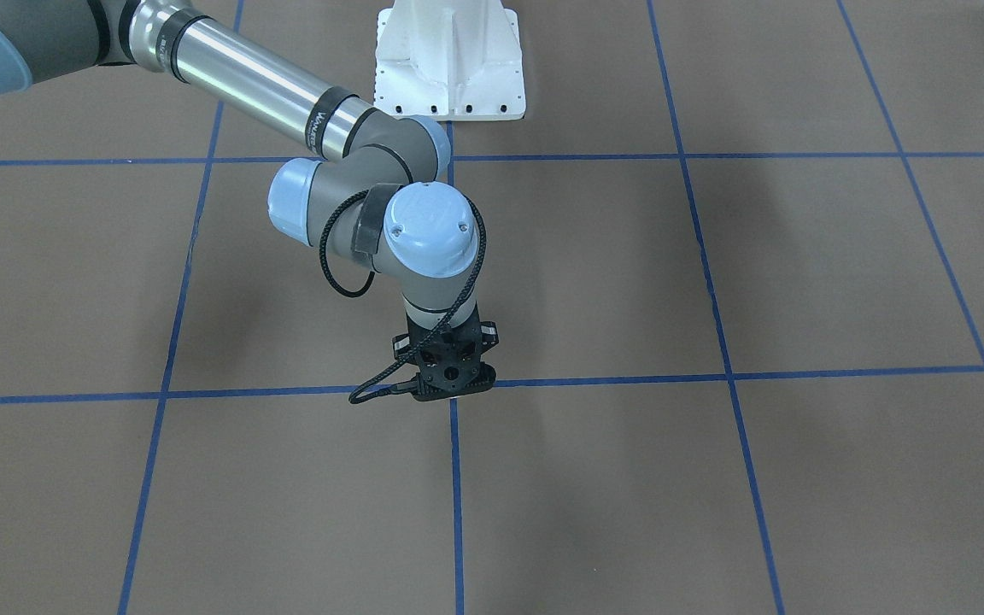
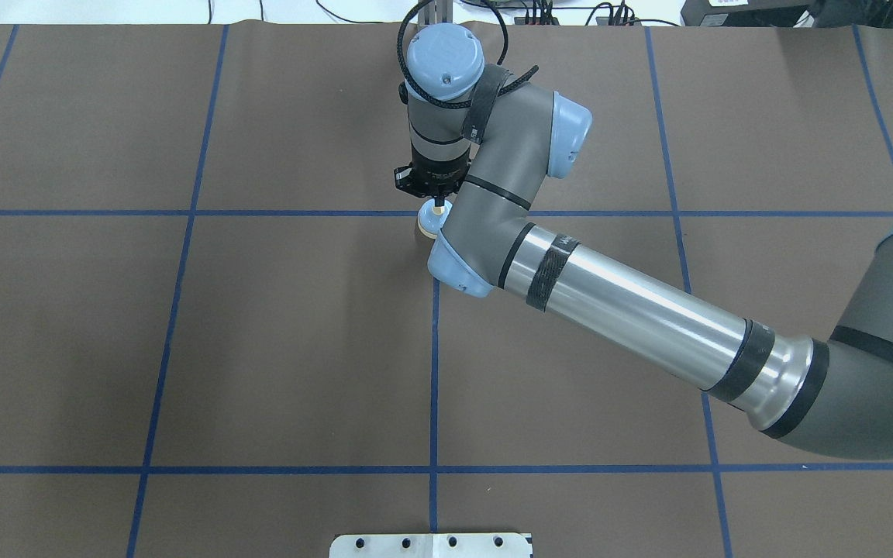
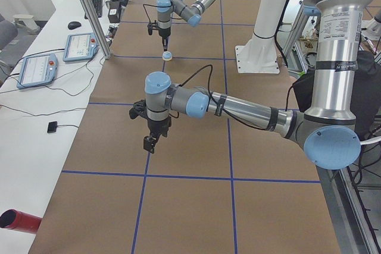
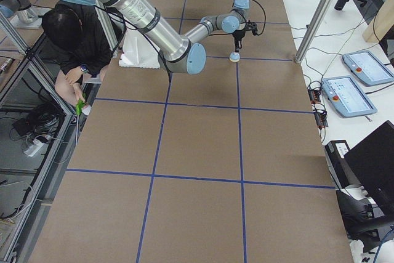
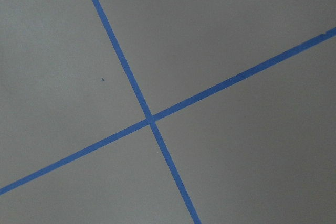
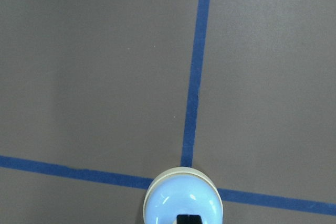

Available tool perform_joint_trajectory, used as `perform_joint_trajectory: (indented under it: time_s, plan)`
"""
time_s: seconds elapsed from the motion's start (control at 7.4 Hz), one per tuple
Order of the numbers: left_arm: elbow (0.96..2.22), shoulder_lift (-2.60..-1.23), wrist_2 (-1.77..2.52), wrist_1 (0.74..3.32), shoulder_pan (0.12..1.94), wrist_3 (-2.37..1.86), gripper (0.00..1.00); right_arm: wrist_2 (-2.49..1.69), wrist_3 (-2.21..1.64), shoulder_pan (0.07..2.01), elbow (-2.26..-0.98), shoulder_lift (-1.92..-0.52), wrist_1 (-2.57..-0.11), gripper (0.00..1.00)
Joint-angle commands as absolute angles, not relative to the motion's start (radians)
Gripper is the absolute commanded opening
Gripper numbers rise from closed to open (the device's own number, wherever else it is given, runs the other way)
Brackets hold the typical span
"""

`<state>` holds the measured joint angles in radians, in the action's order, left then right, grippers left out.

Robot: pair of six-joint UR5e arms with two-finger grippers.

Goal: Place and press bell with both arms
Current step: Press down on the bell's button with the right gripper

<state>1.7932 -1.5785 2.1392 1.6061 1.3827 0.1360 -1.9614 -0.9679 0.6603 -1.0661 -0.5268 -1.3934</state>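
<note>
A: We see a brown table [image 2: 299, 349] gridded with blue tape [image 2: 183, 310]; the bell [image 2: 428, 225] sits on a tape crossing.

B: The left gripper [image 3: 149, 144] hangs well apart from the bell; released; the right gripper [image 2: 438, 201], fingers pinched together, hangs just above the bell's button; the right arm [image 2: 632, 302] covers the bell's edge.

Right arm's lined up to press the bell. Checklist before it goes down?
1. Bell upright on the table: ok.
2. Right pincer centred over the bell's top: ok.
3. Right pincer shut to a single tip for pressing: ok.
4. Tip already touching the bell: cannot tell.
5. Left pincer well apart from the bell: ok.
6. Left pincer open or shut: open.
</note>
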Motion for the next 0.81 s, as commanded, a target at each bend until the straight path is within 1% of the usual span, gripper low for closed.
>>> perform_joint_trajectory:
  time_s: [0.0,0.68]
  plan:
    - [1.793,-1.578,2.138,1.606,1.388,0.137,1.00,-1.960,-0.968,0.660,-1.054,-0.526,-1.393,0.00]
    - [1.792,-1.578,2.137,1.606,1.394,0.137,1.00,-1.957,-0.968,0.647,-1.034,-0.526,-1.371,0.00]
